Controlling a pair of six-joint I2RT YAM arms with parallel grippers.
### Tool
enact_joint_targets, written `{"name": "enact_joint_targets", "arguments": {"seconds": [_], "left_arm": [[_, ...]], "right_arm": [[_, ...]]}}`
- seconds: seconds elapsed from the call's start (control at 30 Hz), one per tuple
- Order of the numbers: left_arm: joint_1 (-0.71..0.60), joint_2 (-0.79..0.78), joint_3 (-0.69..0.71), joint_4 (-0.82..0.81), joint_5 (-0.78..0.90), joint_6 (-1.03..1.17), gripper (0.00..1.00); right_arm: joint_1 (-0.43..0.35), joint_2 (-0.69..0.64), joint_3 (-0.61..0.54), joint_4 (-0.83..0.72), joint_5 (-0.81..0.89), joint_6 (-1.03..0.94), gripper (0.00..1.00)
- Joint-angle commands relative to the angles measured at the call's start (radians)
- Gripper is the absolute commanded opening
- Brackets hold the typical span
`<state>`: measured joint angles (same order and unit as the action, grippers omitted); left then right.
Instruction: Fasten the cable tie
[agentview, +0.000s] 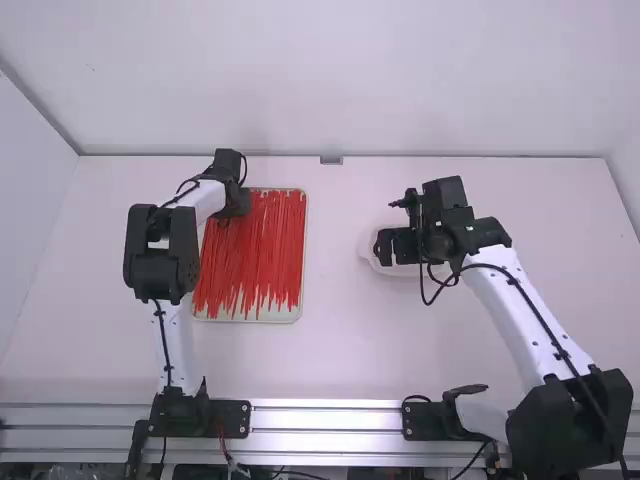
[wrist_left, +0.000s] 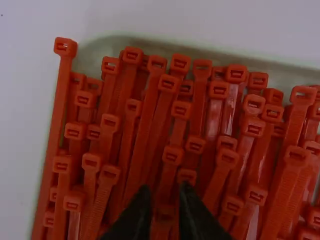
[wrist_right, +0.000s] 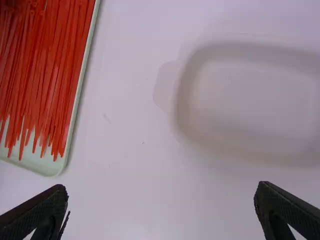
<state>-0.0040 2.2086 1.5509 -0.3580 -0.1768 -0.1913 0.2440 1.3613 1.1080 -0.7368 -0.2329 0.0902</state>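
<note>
A heap of red cable ties lies lengthwise in a pale tray on the left half of the table. My left gripper is down at the tray's far left corner. In the left wrist view its fingers stand close together in the tie heads, and they are closing on one red tie between them. My right gripper hovers over a shallow white container right of the tray. It is open and empty, with its fingertips wide apart above the bare table beside the container.
The tray's edge with the ties' pointed tails is in the right wrist view. White walls close the table at the back and left. An aluminium rail runs along the near edge. Bare table lies between the tray and the container.
</note>
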Motion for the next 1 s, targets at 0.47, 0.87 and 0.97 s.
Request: {"name": "enact_joint_targets", "arguments": {"seconds": [0.47, 0.87, 0.97], "left_arm": [[0.004, 0.015, -0.001, -0.013, 0.031, -0.029, 0.02], [0.004, -0.192, 0.072, -0.045, 0.000, -0.045, 0.02], [0.004, -0.265, 0.072, -0.025, -0.023, -0.022, 0.02]], "right_arm": [[-0.002, 0.006, 0.037, -0.005, -0.006, 0.003, 1.00], [-0.002, 0.006, 0.037, -0.005, -0.006, 0.002, 1.00], [-0.002, 0.006, 0.037, -0.004, -0.005, 0.003, 1.00]]}}
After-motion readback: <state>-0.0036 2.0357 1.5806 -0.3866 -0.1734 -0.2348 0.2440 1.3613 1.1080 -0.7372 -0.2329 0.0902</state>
